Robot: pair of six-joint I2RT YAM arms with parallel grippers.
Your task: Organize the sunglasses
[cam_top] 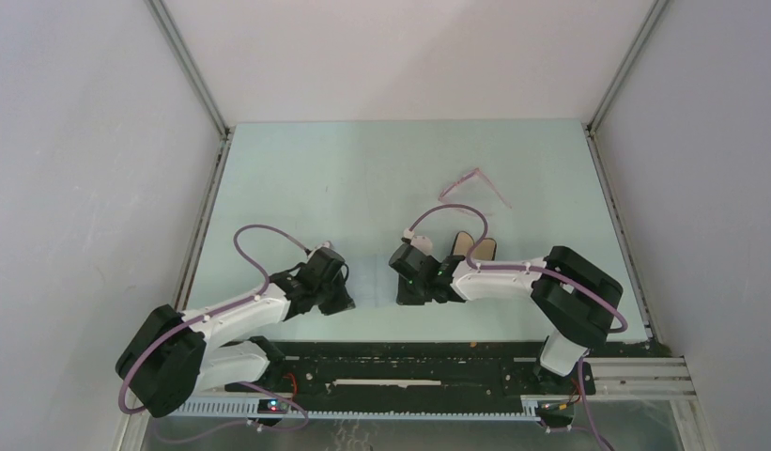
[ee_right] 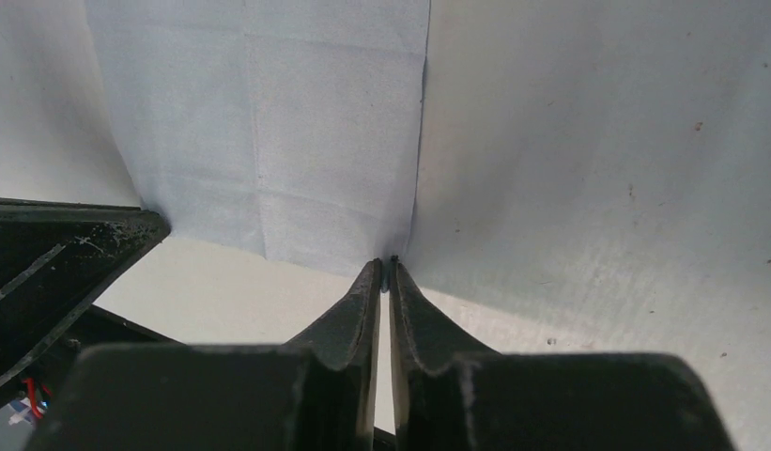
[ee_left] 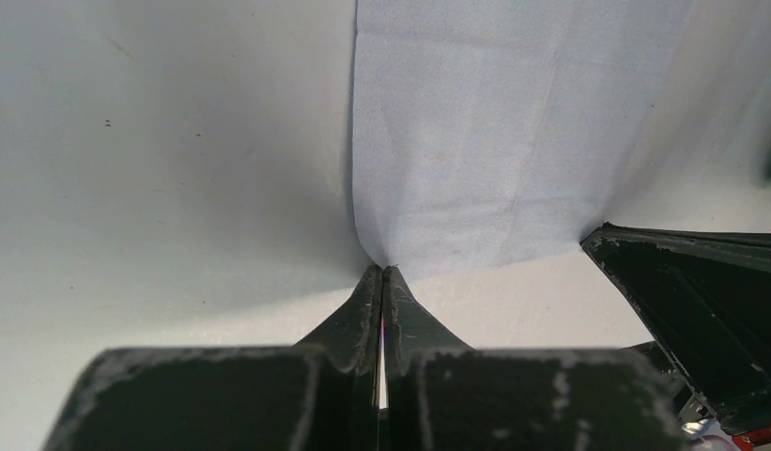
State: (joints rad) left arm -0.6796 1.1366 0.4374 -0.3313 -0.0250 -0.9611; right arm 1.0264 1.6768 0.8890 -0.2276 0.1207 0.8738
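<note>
On the left, we are stretching our left arm out low over the flat pale green table. Its left gripper is pressing both black fingers together on one corner of a thin, creased, light blue fabric cloth, with only a hairline showing between them. From that corner the cloth is spreading away and to the right. We cannot tell from the wrist views whether it is lying flat on the table or hanging a little above it, and from the top camera we are hardly making it out against the table.

Moving right, we are bringing our right gripper in beside the left one, the two near each other but apart. Its jaws are likewise clamping tight on the neighbouring corner of the same cloth, which is running up and to the left from its fingertips.

Just behind the right wrist, a black oblong case with tan lining is lying open, partly hidden by the arm.

Farther back and slightly right, the sunglasses, small with a thin pink-purple translucent frame, are resting on the table, apart from the case and well apart from both grippers.
</note>
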